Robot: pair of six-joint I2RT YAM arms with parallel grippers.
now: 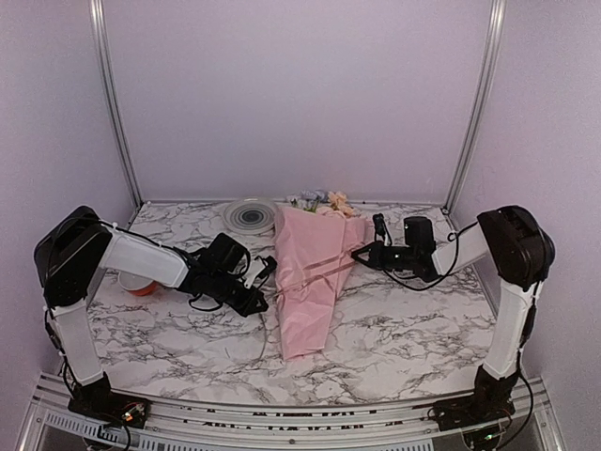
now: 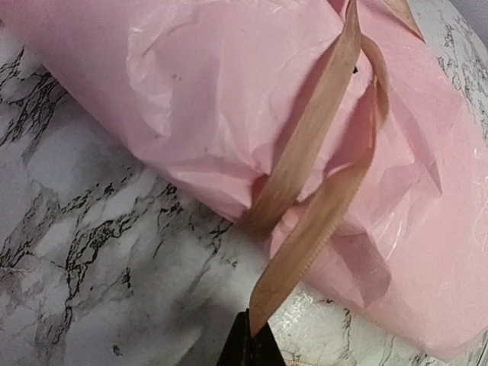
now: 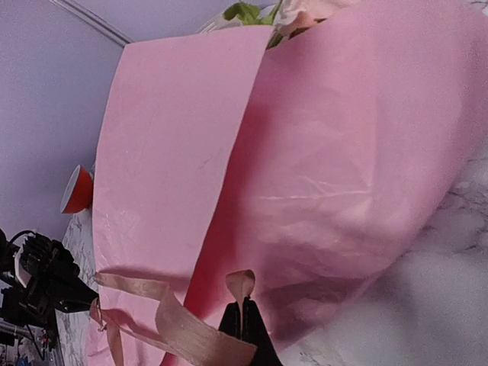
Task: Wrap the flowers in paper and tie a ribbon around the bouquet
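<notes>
Looking down on a marble-patterned table (image 1: 413,329), carrying everything else. Finding the bouquet (image 1: 308,272) lying along its middle between the two arms, narrow tip pointing toward the arm bases, wide end toward the back wall. Noting the paper (image 3: 175,152) wrapping it as a light-pink cone, one flat flap overlapping the rounded body. Spotting a grey ringed plate (image 1: 250,215) sitting at the back edge, just left of the bouquet's wide end. Making out the flowers (image 1: 324,201) poking from that wide end near the back wall, pale pink, white and bluish. Following the ribbon (image 2: 305,248) crossing over the cone about midway along it, tan strands coming together at the bouquet's left side and running down toward dark fingertips. Seeing the left gripper (image 2: 252,349) pinching tight on a ribbon end just beside the bouquet, low over the marble. Seeing the right gripper (image 3: 242,335) clamping on a small ribbon loop at the bouquet's right side. Catching an orange-red round thing (image 1: 141,285) peeking out behind the left arm.
</notes>
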